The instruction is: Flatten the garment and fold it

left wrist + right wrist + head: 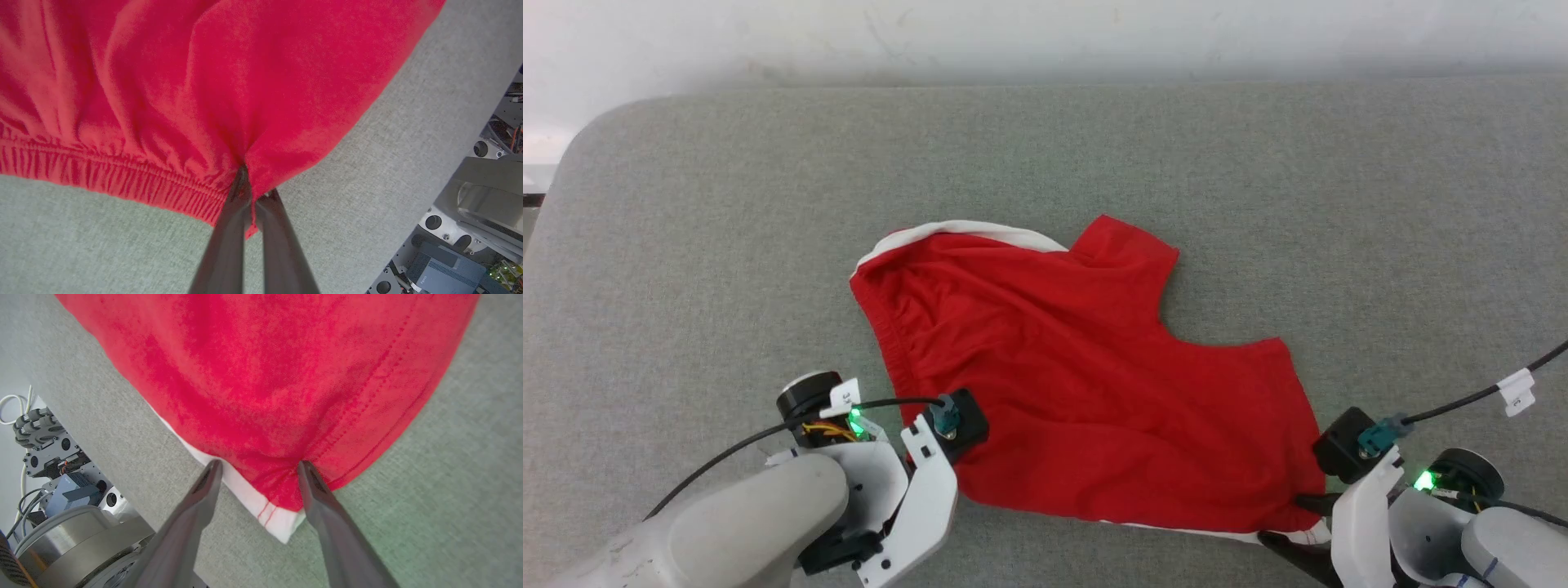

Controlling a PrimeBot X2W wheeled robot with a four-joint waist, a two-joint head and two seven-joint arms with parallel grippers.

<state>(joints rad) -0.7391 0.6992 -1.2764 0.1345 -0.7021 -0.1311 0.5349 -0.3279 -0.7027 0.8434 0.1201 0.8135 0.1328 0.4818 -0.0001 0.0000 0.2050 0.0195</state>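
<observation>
One grey cloth-covered table (686,204) spans the head view, red mesh shorts with white side stripes (1078,367) lying at centre frame; the left gripper (255,183) — lower middle of its view — is clamped on the shorts' gathered corner; the right gripper (259,463) straddles the white-striped hem corner, jaws apart.

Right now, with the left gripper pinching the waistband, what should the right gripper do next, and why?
Probably close the right gripper. Its jaws stand open astride the white-striped hem corner of the red shorts, while the left gripper is shut on the waistband end. With both corners held, the wrinkled cloth could be pulled flat.
</observation>
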